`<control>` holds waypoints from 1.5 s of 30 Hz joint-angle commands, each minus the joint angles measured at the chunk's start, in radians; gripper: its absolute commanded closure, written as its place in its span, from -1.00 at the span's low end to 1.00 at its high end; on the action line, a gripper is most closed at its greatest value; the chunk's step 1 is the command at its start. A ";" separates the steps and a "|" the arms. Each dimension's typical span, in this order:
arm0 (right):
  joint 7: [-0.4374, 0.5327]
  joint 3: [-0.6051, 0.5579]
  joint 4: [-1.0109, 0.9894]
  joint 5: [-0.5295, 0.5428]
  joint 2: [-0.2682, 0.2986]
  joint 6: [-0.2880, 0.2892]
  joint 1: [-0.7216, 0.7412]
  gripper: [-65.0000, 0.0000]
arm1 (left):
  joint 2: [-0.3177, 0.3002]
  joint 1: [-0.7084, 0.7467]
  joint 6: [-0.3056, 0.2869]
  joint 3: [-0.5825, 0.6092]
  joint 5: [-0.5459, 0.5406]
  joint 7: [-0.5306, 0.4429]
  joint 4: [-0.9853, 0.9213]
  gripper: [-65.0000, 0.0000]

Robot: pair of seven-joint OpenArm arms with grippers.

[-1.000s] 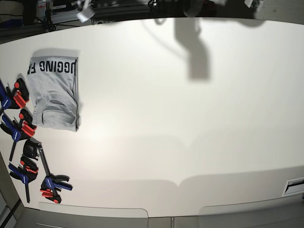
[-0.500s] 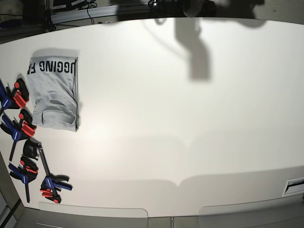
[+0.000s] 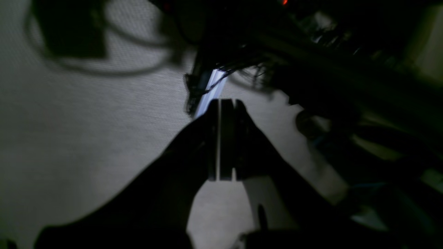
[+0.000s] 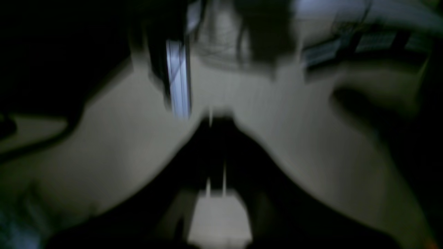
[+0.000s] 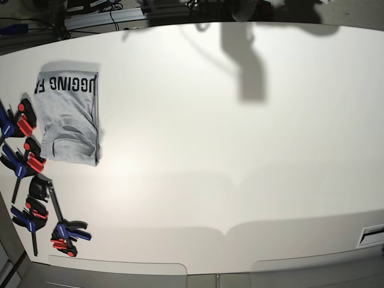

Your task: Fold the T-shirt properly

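1. Left gripper [image 3: 221, 103]: jaws pressed together, nothing between them. Dark silhouette in the left wrist view, off the table, with dim floor and tangled cables behind.
2. Right gripper [image 4: 216, 119]: heavily blurred; jaws read as together, nothing seen in them. Pale surface and a bright strip behind.
3. Neither arm shows in the base view; only shadows fall on the far edge of the white table [image 5: 228, 150].
4. T-shirt [image 5: 68, 117]: folded to a compact grey rectangle, black lettering band at its far end, flat near the table's left edge.
5. Bar clamps [image 5: 30, 174]: red, blue and black, strung along the left rim just beside the shirt.
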 commanded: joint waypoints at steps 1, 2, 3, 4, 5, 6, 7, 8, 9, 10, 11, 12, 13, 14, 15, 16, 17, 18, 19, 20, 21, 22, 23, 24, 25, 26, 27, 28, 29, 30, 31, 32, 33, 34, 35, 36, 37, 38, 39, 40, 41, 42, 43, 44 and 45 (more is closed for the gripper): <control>-0.004 -0.009 -0.023 0.031 -0.008 -0.030 0.012 1.00 | 0.010 0.005 -0.011 -0.003 0.048 -0.058 -0.008 1.00; -0.004 -0.018 -0.049 0.063 -0.018 -0.051 0.035 1.00 | 0.025 -0.004 -0.011 -0.003 0.114 -0.113 -0.025 1.00; -0.002 -0.026 -0.071 0.091 -0.027 -0.065 0.055 1.00 | 0.041 -0.015 -0.011 -0.003 0.180 -0.166 -0.042 1.00; 0.004 -0.031 -0.088 0.114 -0.035 -0.072 0.072 1.00 | 0.055 -0.026 -0.011 -0.003 0.247 -0.211 -0.060 1.00; 0.012 -0.032 -0.101 0.130 -0.044 -0.072 0.085 1.00 | 0.069 -0.036 -0.010 -0.003 0.311 -0.247 -0.077 1.00; 0.015 -0.032 -0.109 0.137 -0.051 -0.073 0.097 1.00 | 0.081 -0.047 -0.010 -0.002 0.369 -0.271 -0.095 1.00; 0.018 -0.032 -0.114 0.139 -0.057 -0.073 0.105 1.00 | 0.093 -0.056 -0.010 -0.003 0.422 -0.285 -0.113 1.00; 0.019 -0.032 -0.116 0.139 -0.061 -0.074 0.113 1.00 | 0.107 -0.066 -0.009 -0.002 0.468 -0.299 -0.132 1.00; 0.019 -0.032 -0.116 0.139 -0.063 -0.078 0.117 1.00 | 0.121 -0.073 0.000 -0.002 0.508 -0.313 -0.149 1.00; 0.020 -0.032 -0.116 0.139 -0.063 -0.080 0.120 1.00 | 0.135 -0.082 0.024 -0.002 0.545 -0.328 -0.166 1.00; 0.025 -0.032 -0.115 0.139 -0.063 -0.082 0.122 1.00 | 0.148 -0.089 0.065 -0.002 0.583 -0.339 -0.182 1.00; 0.032 -0.032 -0.115 0.139 -0.063 -0.085 0.124 1.00 | 0.161 -0.095 0.115 -0.002 0.617 -0.344 -0.195 1.00; 0.039 -0.032 -0.115 0.139 -0.063 -0.090 0.124 1.00 | 0.171 -0.101 0.163 -0.002 0.644 -0.344 -0.205 0.99; 0.045 -0.032 -0.115 0.140 -0.063 -0.091 0.124 1.00 | 0.180 -0.103 0.196 -0.002 0.660 -0.344 -0.212 0.99; 0.049 -0.032 -0.115 0.140 -0.063 -0.092 0.124 1.00 | 0.188 -0.103 0.219 -0.002 0.670 -0.348 -0.212 0.99; 0.050 -0.032 -0.115 0.140 -0.063 -0.093 0.124 1.00 | 0.193 -0.103 0.229 -0.002 0.669 -0.351 -0.211 0.95; 0.050 -0.032 -0.115 0.140 -0.063 -0.093 0.124 1.00 | 0.199 -0.103 0.230 -0.002 0.669 -0.354 -0.211 0.92; 0.053 -0.032 -0.115 0.140 -0.063 -0.093 0.124 1.00 | 0.203 -0.103 0.230 -0.002 0.669 -0.357 -0.211 0.92; 0.058 -0.032 -0.115 0.143 -0.063 -0.093 0.124 1.00 | 0.205 -0.103 0.230 -0.002 0.669 -0.360 -0.211 0.92; 0.062 -0.032 -0.115 0.159 -0.063 -0.093 0.124 1.00 | 0.206 -0.103 0.230 -0.002 0.669 -0.363 -0.211 0.92; 0.064 -0.032 -0.115 0.184 -0.063 -0.093 0.124 1.00 | 0.206 -0.103 0.230 -0.002 0.669 -0.375 -0.211 0.92; 0.064 -0.032 -0.115 0.208 -0.063 -0.093 0.124 1.00 | 0.206 -0.103 0.231 -0.002 0.669 -0.386 -0.211 0.92; 0.064 -0.032 -0.115 0.226 -0.063 -0.093 0.124 1.00 | 0.206 -0.104 0.241 -0.002 0.669 -0.388 -0.211 0.92; 0.064 -0.032 -0.115 0.238 -0.063 -0.093 0.124 1.00 | 0.206 -0.107 0.266 -0.002 0.669 -0.388 -0.211 0.92; 0.064 -0.032 -0.115 0.239 -0.063 -0.093 0.124 1.00 | 0.206 -0.109 0.296 -0.002 0.670 -0.387 -0.212 0.92; 0.066 -0.032 -0.115 0.239 -0.063 -0.092 0.124 1.00 | 0.206 -0.112 0.322 -0.002 0.670 -0.387 -0.212 0.92; 0.069 -0.032 -0.115 0.238 -0.063 -0.092 0.124 1.00 | 0.206 -0.116 0.343 -0.002 0.671 -0.387 -0.212 0.92; 0.075 -0.032 -0.115 0.237 -0.063 -0.092 0.124 1.00 | 0.206 -0.119 0.354 -0.002 0.673 -0.387 -0.212 0.92; 0.078 -0.032 -0.115 0.232 -0.063 -0.092 0.124 1.00 | 0.206 -0.124 0.361 -0.002 0.673 -0.387 -0.212 0.92; 0.083 -0.032 -0.115 0.232 -0.063 -0.092 0.124 1.00 | 0.206 -0.128 0.363 0.006 0.675 -0.386 -0.212 0.92; 0.084 -0.032 -0.115 0.232 -0.065 -0.092 0.124 1.00 | 0.206 -0.131 0.370 0.020 0.692 -0.383 -0.212 0.92; 0.088 -0.032 -0.115 0.232 -0.066 -0.092 0.124 1.00 | 0.206 -0.134 0.382 0.042 0.716 -0.381 -0.212 0.92; 0.090 -0.032 -0.115 0.232 -0.068 -0.093 0.124 1.00 | 0.206 -0.134 0.396 0.074 0.734 -0.380 -0.212 0.92; 0.090 -0.032 -0.115 0.232 -0.069 -0.092 0.124 1.00 | 0.206 -0.134 0.412 0.110 0.733 -0.380 -0.212 0.92; 0.093 -0.032 -0.115 0.232 -0.071 -0.092 0.124 1.00 | 0.206 -0.134 0.426 0.145 0.732 -0.380 -0.212 0.92; 0.094 -0.032 -0.115 0.232 -0.071 -0.092 0.124 1.00 | 0.206 -0.134 0.430 0.179 0.729 -0.383 -0.212 0.92; 0.094 -0.032 -0.115 0.232 -0.074 -0.092 0.124 1.00 | 0.206 -0.135 0.430 0.210 0.728 -0.391 -0.212 0.92; 0.093 -0.032 -0.115 0.232 -0.077 -0.092 0.124 1.00 | 0.206 -0.138 0.429 0.237 0.713 -0.398 -0.212 0.92; 0.093 -0.032 -0.115 0.232 -0.079 -0.092 0.124 1.00 | 0.206 -0.141 0.429 0.258 0.687 -0.407 -0.212 0.92; 0.093 -0.032 -0.115 0.232 -0.082 -0.092 0.124 1.00 | 0.206 -0.144 0.429 0.275 0.657 -0.412 -0.212 0.92; 0.093 -0.032 -0.115 0.232 -0.085 -0.092 0.124 1.00 | 0.206 -0.148 0.429 0.287 0.628 -0.414 -0.212 0.92; 0.093 -0.032 -0.115 0.232 -0.088 -0.092 0.124 1.00 | 0.206 -0.153 0.428 0.295 0.598 -0.414 -0.211 0.92; 0.093 -0.032 -0.115 0.232 -0.091 -0.092 0.124 1.00 | 0.206 -0.158 0.428 0.300 0.575 -0.414 -0.212 0.92; 0.093 -0.032 -0.115 0.232 -0.094 -0.092 0.124 1.00 | 0.206 -0.162 0.428 0.300 0.557 -0.413 -0.212 0.92; 0.093 -0.032 -0.115 0.232 -0.098 -0.092 0.124 1.00 | 0.206 -0.165 0.428 0.300 0.550 -0.413 -0.211 0.92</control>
